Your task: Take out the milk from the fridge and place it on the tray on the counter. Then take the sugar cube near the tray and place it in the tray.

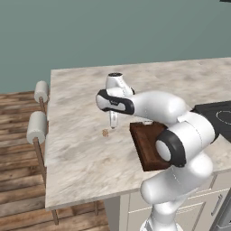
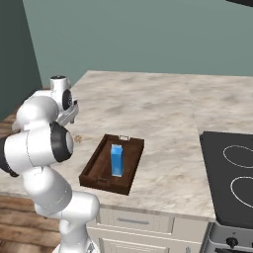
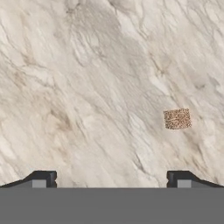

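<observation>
The milk (image 2: 116,160), a small blue carton, stands upright in the dark brown wooden tray (image 2: 96,163) on the marbled counter (image 2: 158,108). In the left base view my arm hides part of the tray (image 1: 144,140). The tiny tan sugar cube (image 1: 105,132) lies on the counter just left of the tray, also seen as a speck (image 2: 78,139). My gripper (image 1: 113,125) points down over the counter just above and beside the cube, open and holding nothing. In the hand view the cube (image 3: 177,118) lies above the right fingertip (image 3: 179,178), off-centre from the gripper (image 3: 111,179). The fridge is out of view.
Two stools with white cushions (image 1: 37,126) stand along the counter's left edge. A black cooktop (image 2: 232,178) sits at the right end of the counter. Wooden floor lies beyond the left edge; a teal wall is behind.
</observation>
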